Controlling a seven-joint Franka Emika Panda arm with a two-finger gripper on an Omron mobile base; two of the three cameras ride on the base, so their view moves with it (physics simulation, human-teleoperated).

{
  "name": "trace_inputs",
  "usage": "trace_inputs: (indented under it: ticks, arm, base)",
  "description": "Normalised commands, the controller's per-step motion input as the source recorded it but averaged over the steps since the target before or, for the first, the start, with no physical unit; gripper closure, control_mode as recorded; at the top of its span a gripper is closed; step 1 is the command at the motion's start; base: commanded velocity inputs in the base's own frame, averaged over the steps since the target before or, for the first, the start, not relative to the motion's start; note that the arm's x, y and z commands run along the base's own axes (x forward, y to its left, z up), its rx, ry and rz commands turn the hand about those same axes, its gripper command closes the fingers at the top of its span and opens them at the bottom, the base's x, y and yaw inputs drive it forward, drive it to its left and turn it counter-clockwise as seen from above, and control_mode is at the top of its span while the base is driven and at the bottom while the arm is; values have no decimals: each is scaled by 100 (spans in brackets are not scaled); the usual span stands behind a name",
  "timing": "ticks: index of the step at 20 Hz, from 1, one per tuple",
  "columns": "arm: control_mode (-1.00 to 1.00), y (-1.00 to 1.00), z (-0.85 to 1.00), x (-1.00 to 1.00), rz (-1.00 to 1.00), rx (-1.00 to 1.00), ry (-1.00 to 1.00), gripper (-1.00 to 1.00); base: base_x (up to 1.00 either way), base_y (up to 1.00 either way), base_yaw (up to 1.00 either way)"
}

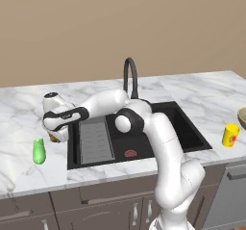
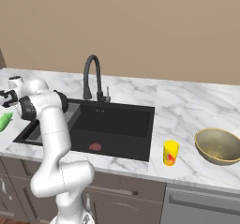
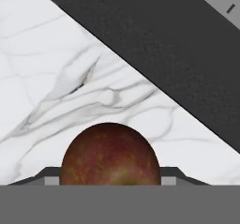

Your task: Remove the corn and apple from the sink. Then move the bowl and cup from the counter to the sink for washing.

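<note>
Long white grey-veined marble counter (image 1: 202, 92) noted, with the large black rectangular recessed sink (image 1: 185, 123) set into it as landmark. Inside the sink, a ribbed grey drain rack (image 1: 96, 140) is seen at its left end and a flat reddish item (image 1: 130, 153) on the basin floor near the front wall.

Well right of the sink, the wide round tan-yellow bowl (image 2: 218, 145) is seen empty, with open marble around it. The small yellow cylindrical cup (image 2: 170, 153) is placed between bowl and sink, near the counter's front edge.

Left of the sink, the bright green corn cob (image 1: 39, 151) is seen lying on the counter.

Two-finger gripper (image 1: 55, 136) is held low over the counter just left of the sink rim, closed around the small round brownish-red apple (image 3: 110, 155).
</note>
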Motion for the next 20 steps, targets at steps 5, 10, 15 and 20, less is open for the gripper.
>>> trace_inputs:
  ticks: [5,10,15,20]
  arm:
    - [-100,0,-15,0,-1,0,0,-100]
    - [-100,0,-11,0,-1,0,1,-100]
    - [-100,0,0,-2,0,0,0,-100]
    - [-100,-1,2,-2,0,0,0,-100]
  base:
    - [0,0,0]
    - [0,0,0]
    - [0,0,0]
    - [0,0,0]
